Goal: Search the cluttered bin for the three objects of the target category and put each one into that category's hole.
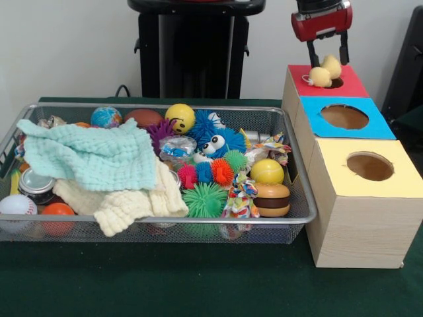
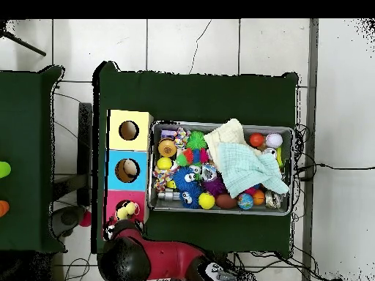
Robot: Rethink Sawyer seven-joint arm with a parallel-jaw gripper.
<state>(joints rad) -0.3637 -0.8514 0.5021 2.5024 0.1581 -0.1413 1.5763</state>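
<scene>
My gripper (image 1: 327, 58) hangs over the red-topped wooden box (image 1: 350, 86) at the far right, its two dark fingers spread apart. A pale yellow-tan soft toy (image 1: 326, 71) lies just under the fingertips, on the rim of the round hole (image 1: 337, 83) in the red top. From above, the toy (image 2: 128, 211) sits on the red top (image 2: 114, 208) beside my gripper (image 2: 121, 224). The silver wire-mesh bin (image 1: 165, 221) is full of clutter. No orange striped toy shows; it may be hidden under the cloths.
The blue-topped box (image 1: 380, 125) and the yellow-topped box (image 1: 396, 185) stand in line in front of the red one. In the bin are a mint cloth (image 1: 92, 155), a cream cloth (image 1: 132, 201), a blue googly-eyed toy (image 1: 215, 142), spiky balls, a burger toy (image 1: 271, 199).
</scene>
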